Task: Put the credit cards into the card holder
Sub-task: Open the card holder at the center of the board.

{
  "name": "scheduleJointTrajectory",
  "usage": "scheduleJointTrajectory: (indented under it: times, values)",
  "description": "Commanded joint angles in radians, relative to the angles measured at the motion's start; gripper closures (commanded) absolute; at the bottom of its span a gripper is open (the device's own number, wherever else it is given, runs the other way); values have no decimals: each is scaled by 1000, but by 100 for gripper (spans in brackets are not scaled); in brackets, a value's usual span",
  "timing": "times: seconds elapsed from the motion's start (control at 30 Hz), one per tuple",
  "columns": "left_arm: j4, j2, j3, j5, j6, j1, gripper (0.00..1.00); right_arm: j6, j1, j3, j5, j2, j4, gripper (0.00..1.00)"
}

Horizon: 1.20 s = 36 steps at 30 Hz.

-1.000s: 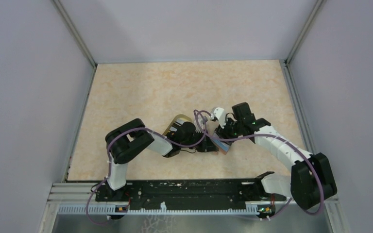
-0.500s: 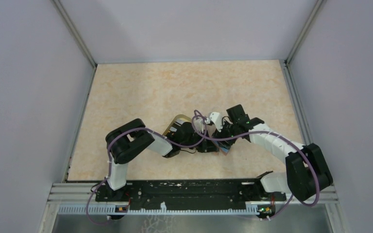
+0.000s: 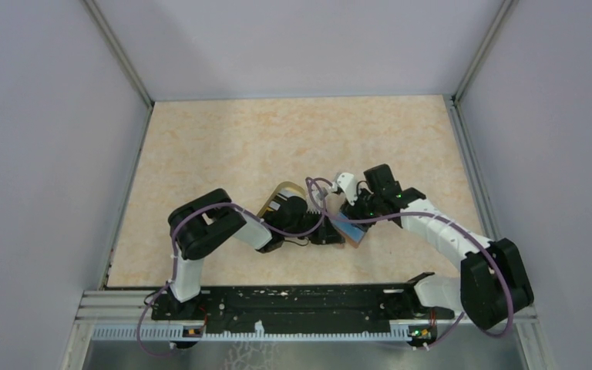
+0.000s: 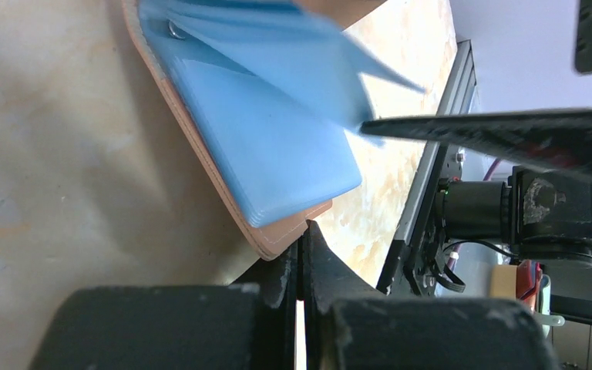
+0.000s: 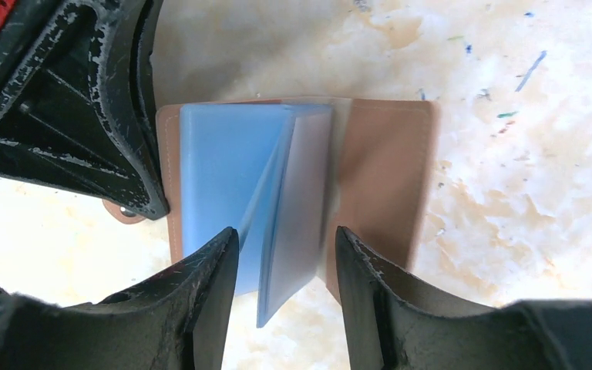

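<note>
The card holder (image 5: 385,177) lies open on the table, its reddish-brown cover flat and its light blue leaves (image 5: 297,185) fanned up. My right gripper (image 5: 284,258) is open, and its jaws straddle the raised leaves from above. One right finger (image 4: 493,127) shows as a dark bar beside a blue leaf. My left gripper (image 4: 301,245) is shut, with its tips against the cover's edge (image 4: 277,235) by the small tab (image 5: 123,212). Both grippers meet at the card holder (image 3: 352,235) in the top view. The credit cards are out of view.
An oval tan-rimmed dish (image 3: 280,190) sits just behind the left arm's wrist, mostly covered by it. Grey walls close the table (image 3: 277,139) on three sides. A black rail (image 3: 293,301) runs along the near edge.
The right arm swung in toward the left gripper, then eased back a little. The card holder and left gripper stayed put.
</note>
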Motion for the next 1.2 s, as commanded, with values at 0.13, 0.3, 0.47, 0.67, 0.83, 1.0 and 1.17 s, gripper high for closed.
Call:
scheduleJointTrajectory:
  times: [0.13,0.3,0.47,0.67,0.83,1.0,1.17]
  values:
    - [45,22,-18,36,18,11,100,20,-38,41,-7,-35,31,53]
    - [33,22,-19,36,25,11,100,26,-44,48,-18,-31,25,67]
    - [7,18,-16,29,38,11,100,39,-70,55,-62,-52,16,65]
    - [-22,16,-14,25,54,15,100,46,-94,66,-135,-66,-5,53]
    - [-28,17,-16,27,59,20,100,39,-101,74,-206,-63,-34,54]
    - [-29,18,-13,33,61,21,100,17,-101,80,-287,-50,-69,56]
    - [-30,20,-7,40,62,21,100,12,-92,66,-204,2,-47,56]
